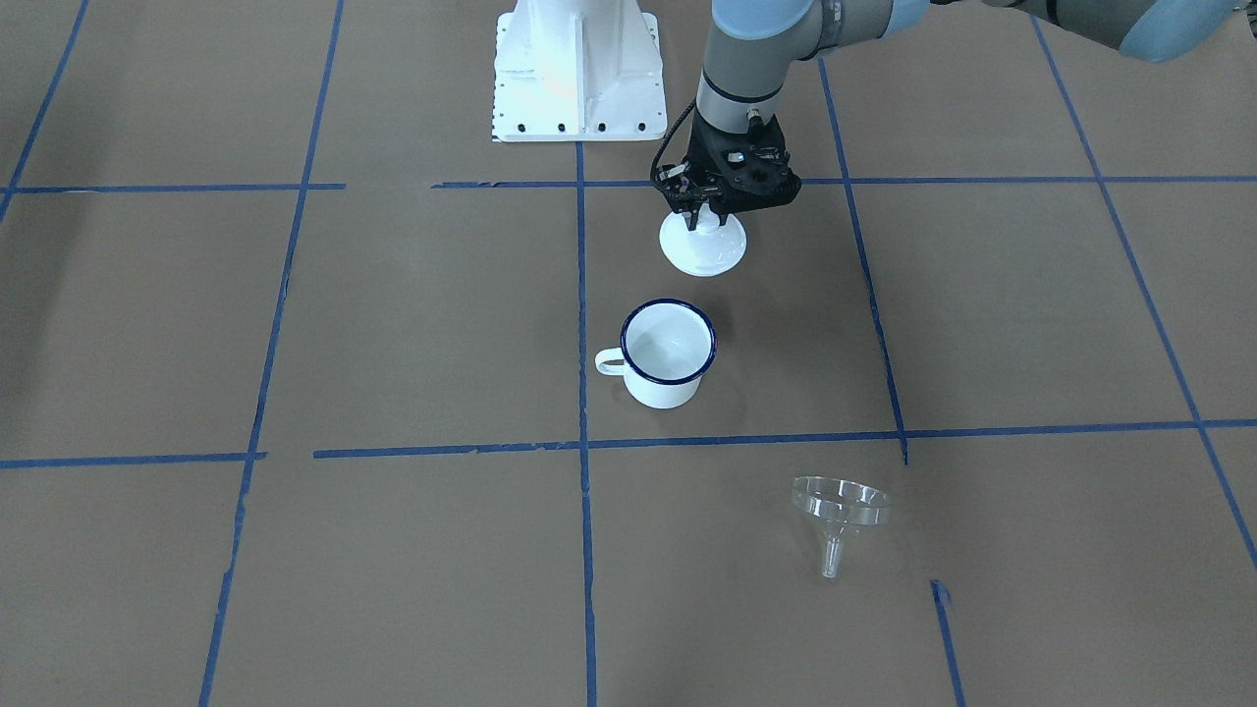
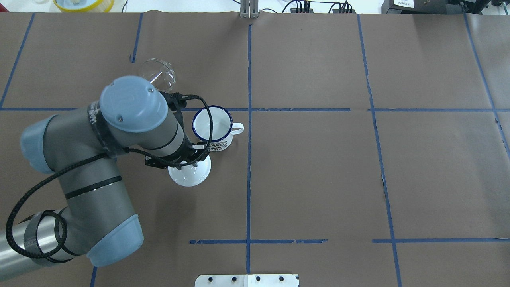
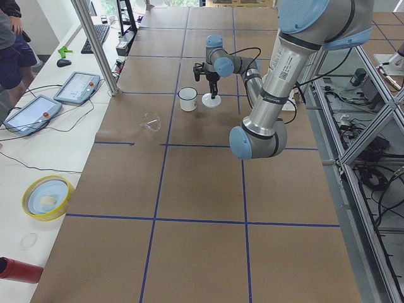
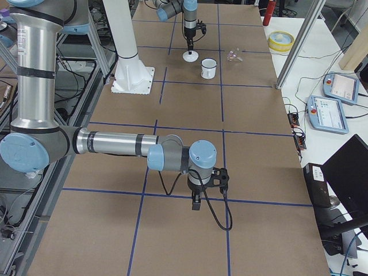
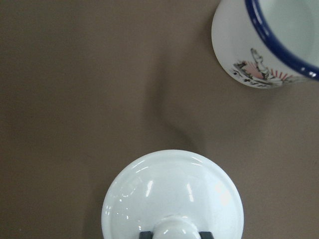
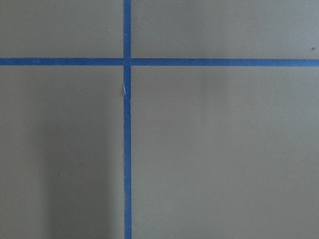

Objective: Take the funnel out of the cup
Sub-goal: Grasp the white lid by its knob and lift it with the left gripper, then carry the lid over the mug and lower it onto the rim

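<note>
Funnel (image 1: 843, 503) is lying on its side, spout pointing away from us, beyond the cup (image 1: 668, 352) from our left gripper (image 1: 699, 218), which is clamping the lid (image 1: 709, 257) by its knob.

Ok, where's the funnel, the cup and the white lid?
funnel (image 1: 843, 506): front-facing view, on its clear bowl, above the spout.
cup (image 1: 668, 352): front-facing view, on its white inside, within the blue rim.
lid (image 1: 705, 251): front-facing view, on its white top, beside the knob.
</note>
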Controlling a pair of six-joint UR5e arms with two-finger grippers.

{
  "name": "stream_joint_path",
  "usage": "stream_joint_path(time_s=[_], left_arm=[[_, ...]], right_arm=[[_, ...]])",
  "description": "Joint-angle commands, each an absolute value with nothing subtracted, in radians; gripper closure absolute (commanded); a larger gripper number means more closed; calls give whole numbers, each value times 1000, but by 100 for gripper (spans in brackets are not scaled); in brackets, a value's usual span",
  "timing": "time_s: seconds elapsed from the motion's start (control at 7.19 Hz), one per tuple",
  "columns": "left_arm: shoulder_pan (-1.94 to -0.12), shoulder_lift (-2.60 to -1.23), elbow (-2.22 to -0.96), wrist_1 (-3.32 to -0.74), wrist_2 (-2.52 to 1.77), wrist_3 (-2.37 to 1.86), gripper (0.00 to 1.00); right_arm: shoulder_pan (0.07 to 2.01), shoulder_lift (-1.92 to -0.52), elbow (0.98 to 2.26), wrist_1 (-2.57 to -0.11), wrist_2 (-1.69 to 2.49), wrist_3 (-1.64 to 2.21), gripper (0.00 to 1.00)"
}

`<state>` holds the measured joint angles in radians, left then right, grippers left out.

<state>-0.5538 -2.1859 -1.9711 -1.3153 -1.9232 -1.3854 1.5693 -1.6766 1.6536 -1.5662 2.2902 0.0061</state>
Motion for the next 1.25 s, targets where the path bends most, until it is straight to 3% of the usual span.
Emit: stream_joint_path(time_s=[0.0,0.42,1.11], left_arm=[[-635,-2285,-1956,-1224,-1927,-1338,100],[-742,-2454,-1684,-1206,-1980,-1217,100],[-738,-2474,-1514,-1360,-2039,-1181,100]], right_arm=[[1569,-1677,1654,-1566,2290,6,0],[1569,-1677,1654,-1566,2290,6,0],[1569,-1677,1654,-1566,2290,6,0]])
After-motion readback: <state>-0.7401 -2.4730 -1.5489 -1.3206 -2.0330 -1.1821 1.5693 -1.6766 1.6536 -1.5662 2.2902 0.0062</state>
